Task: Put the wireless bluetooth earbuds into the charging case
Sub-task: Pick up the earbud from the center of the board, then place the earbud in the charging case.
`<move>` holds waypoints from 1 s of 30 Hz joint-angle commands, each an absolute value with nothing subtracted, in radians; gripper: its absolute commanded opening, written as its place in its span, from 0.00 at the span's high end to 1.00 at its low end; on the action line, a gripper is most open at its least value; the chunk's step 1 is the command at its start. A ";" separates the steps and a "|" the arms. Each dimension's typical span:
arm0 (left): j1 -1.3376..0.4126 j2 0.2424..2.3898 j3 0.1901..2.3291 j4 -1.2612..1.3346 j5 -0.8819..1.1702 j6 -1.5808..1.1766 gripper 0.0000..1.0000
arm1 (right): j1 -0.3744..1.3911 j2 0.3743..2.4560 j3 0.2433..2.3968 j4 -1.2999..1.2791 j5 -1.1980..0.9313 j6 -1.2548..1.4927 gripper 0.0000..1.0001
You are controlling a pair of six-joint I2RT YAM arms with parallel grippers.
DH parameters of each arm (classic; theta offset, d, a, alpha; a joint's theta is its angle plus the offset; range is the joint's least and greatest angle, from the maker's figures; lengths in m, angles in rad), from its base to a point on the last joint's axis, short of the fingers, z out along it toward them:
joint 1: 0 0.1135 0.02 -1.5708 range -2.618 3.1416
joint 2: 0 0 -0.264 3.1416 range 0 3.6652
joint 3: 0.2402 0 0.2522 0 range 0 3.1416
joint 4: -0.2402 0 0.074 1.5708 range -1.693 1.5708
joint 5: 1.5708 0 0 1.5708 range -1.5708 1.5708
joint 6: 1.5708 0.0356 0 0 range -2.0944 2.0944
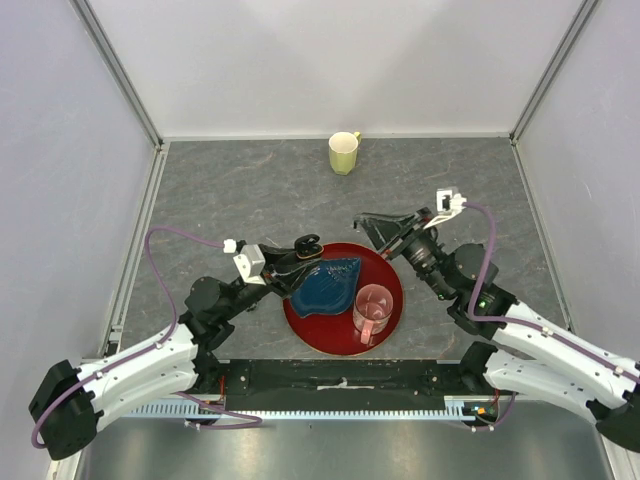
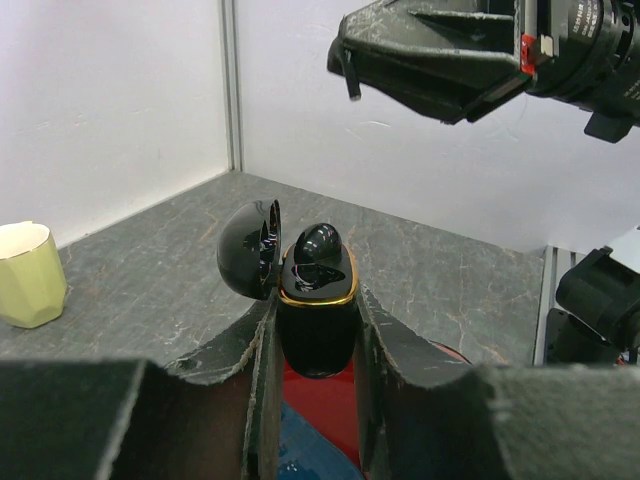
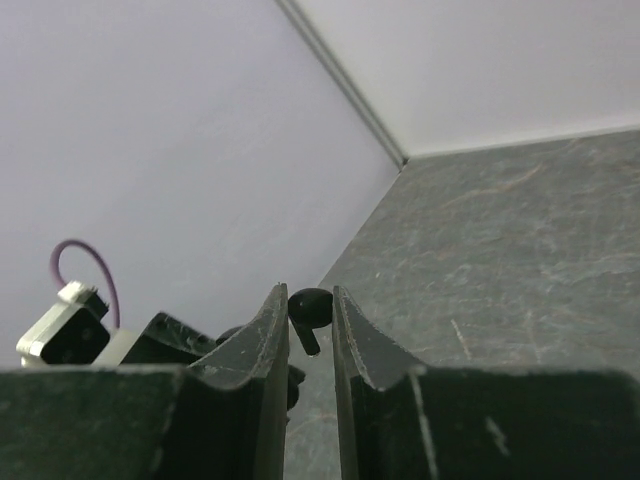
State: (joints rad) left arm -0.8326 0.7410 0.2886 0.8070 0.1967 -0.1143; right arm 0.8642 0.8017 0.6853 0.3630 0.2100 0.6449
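From above, the left claw (image 1: 303, 250) sits over the far-left rim of the red tray (image 1: 310, 330), closed on the black charging case (image 1: 308, 243). The right claw (image 1: 370, 225) hangs above the table (image 1: 220, 190) just past the tray's far-right rim, with its tips pointing left toward the case. Whatever it holds is too small to make out here. A blue leaf-shaped dish (image 1: 325, 285) and a pink cup (image 1: 373, 308) rest on the tray. A pale green mug (image 1: 344, 152) stands well apart, near the table's far edge.

In the left wrist view, both fingers (image 2: 262, 345) press the sides of the case, pinching it upright. Its lid (image 2: 250, 248) is swung open to the left. One earbud (image 2: 318, 242) sits in the gold-rimmed top of the case, its rounded head poking out. The right claw is higher up and clear of the case, with a thin black stem showing at its tip.

In the right wrist view, the right claw's fingers (image 3: 272, 330) stand only narrowly apart. They pinch the second earbud (image 3: 310, 308) between their tips, its short stem angled downward. Part of the left claw shows at the lower left.
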 commanded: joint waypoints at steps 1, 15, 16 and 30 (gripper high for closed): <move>-0.830 0.758 0.321 0.902 0.221 -0.103 0.98 | 0.957 0.850 0.729 0.466 0.209 0.598 1.00; -0.830 0.773 0.327 0.922 0.236 -0.110 0.98 | 1.146 1.002 0.776 0.600 0.295 0.541 1.00; -0.831 0.770 0.325 0.922 0.236 -0.110 0.98 | 1.147 1.006 0.778 0.601 0.296 0.540 1.00; -0.830 0.772 0.328 0.925 0.225 -0.121 0.98 | 1.238 1.081 0.782 0.623 0.406 0.465 1.00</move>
